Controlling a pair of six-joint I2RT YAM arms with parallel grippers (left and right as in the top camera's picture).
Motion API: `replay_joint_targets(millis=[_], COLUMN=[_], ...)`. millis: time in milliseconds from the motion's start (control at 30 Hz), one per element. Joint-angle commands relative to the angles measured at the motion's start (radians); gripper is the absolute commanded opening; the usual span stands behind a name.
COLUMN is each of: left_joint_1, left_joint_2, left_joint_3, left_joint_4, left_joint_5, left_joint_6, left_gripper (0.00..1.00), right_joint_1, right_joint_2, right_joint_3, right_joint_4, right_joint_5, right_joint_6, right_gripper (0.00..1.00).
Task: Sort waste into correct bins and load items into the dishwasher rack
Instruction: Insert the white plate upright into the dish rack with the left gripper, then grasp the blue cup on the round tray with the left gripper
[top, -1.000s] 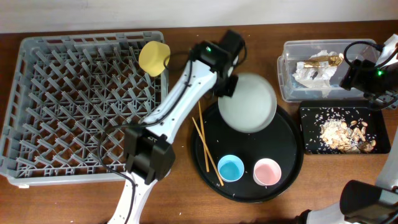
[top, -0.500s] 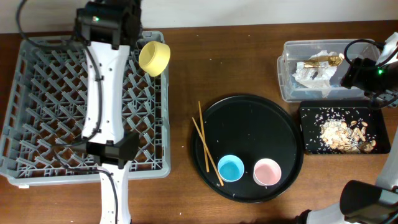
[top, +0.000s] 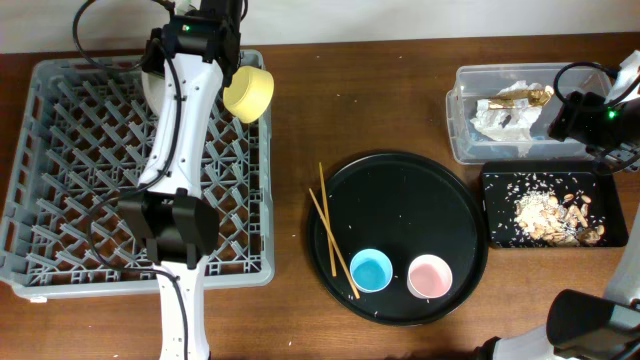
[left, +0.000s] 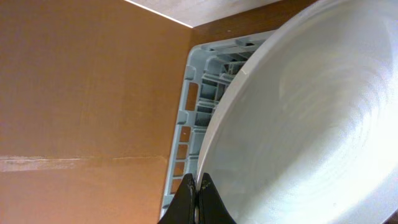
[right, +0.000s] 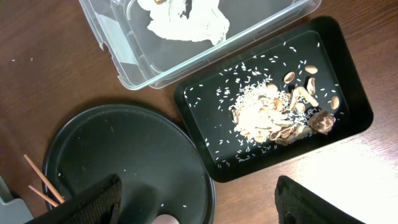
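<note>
Pale grey round plate (left: 298, 112) hangs tilted over the far edge of the large square grey plastic rack (top: 60, 200), which fills the left end of the bench. The left gripper (left: 196, 190) is clamped on the plate's rim in a thin pinch. That looks like the weak point: so small a hold on so wide a dish could let it swing or slip. It sits close to the rack's outer wall, so a release here might drop it onto bare wood, or flat across the pegs rather than upright between them. The yellow bowl (top: 248, 92), just beside at the rack's far right corner, could be knocked. The right gripper (right: 198, 183), jaws wide apart and empty, hovers near the bench's right edge.
</note>
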Motion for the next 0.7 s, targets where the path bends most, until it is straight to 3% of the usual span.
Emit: replay_joint_targets(millis=[0,367,400,467,567,667], left_joint_1=[0.009,0.009,0.009,0.009,0.009,0.009], left_joint_2=[-0.007,-0.007,-0.007,-0.008,-0.009,-0.029], left_joint_3=[-0.005,-0.069,-0.069,-0.069,-0.061,0.053], left_joint_4=[0.006,-0.002,-0.002,-0.001,0.008,-0.042], left_joint_5=[-0.064,0.069,0.101,0.141,0.144,0.330], left_joint_6=[0.008,0.008,0.008,0.008,0.007,0.008], left_gripper=[0.00,0.01,0.11,0.58,0.68,0.69], right_joint_1=[-0.001,-0.001,-0.001,-0.001,-0.001,-0.001], right_joint_2=[-0.006,-0.006,-0.006,-0.006,-0.006,-0.006], right_joint_3=[0.002,0.002,0.002,0.002,0.002,0.002], right_joint_4=[0.003,0.002,0.003,0.002,0.002,0.002], right_joint_5=[0.002,0.002,0.002,0.001,0.001,0.001], right_joint_6=[0.000,0.000,0.000,0.000,0.000,0.000], right_gripper=[0.80,0.80,0.80,0.80,0.80,0.80])
